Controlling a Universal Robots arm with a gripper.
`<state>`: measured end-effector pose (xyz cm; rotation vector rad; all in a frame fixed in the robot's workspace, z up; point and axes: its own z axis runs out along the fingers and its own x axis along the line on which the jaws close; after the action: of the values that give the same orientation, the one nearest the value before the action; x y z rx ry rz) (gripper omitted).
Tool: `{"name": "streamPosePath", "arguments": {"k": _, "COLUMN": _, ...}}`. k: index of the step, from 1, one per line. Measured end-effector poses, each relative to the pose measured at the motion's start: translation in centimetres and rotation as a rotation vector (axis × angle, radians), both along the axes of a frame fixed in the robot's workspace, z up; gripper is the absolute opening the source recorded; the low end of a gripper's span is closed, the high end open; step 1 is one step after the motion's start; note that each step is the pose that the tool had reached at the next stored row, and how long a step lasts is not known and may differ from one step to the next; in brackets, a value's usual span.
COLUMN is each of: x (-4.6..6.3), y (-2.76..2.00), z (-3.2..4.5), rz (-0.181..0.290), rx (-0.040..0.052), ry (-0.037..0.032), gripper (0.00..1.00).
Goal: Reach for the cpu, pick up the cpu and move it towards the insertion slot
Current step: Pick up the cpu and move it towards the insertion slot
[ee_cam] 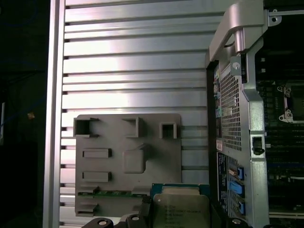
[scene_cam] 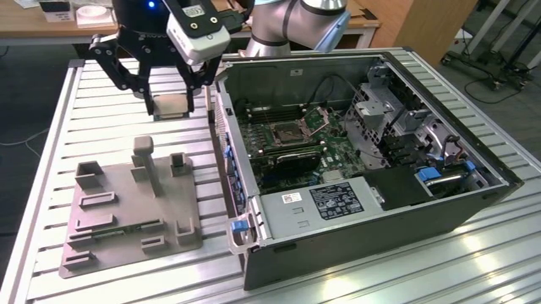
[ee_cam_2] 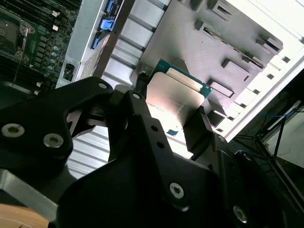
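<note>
One grey plastic fixture (scene_cam: 131, 212) lies flat on the ribbed aluminium table (scene_cam: 59, 139) at the exterior view's left, its upright posts and rectangular recesses facing up, with a thin green memory stick (scene_cam: 127, 229) seated in one long recess. Above and beyond it, clear of the table, hangs the black gripper (scene_cam: 169, 109), its fingers (scene_cam: 151, 101) pinched against opposite edges of the cpu (scene_cam: 171, 106); the chip is held roughly face-on to the exterior camera, silvery top visible, lifted off the fixture and just beside the near wall of the open computer case (scene_cam: 363, 234). In the second wrist view the cpu (ee_cam_2: 173, 102) sits between the dark fingers (ee_cam_2: 197, 133), a green edge showing along its far side; in the first wrist view the cpu (ee_cam: 180, 209) appears over the fixture (ee_cam: 128, 161). Further toward the exterior view's right, inside the case, the insertion slot (scene_cam: 285, 132) sits on the green motherboard (scene_cam: 338, 152), apparently with its hinged metal plate (scene_cam: 321, 118) raised, though the angle makes that uncertain. The cpu and the slot are well apart.
</note>
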<state>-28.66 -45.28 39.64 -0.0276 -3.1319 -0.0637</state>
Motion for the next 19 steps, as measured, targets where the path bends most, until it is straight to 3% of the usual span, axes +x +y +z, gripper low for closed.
{"name": "streamPosePath", "arguments": {"k": 19, "x": 1.8, "y": 0.00, "z": 0.00, "rz": 0.000, "rx": -0.0001, "ry": 0.0000, "gripper": 0.55}}
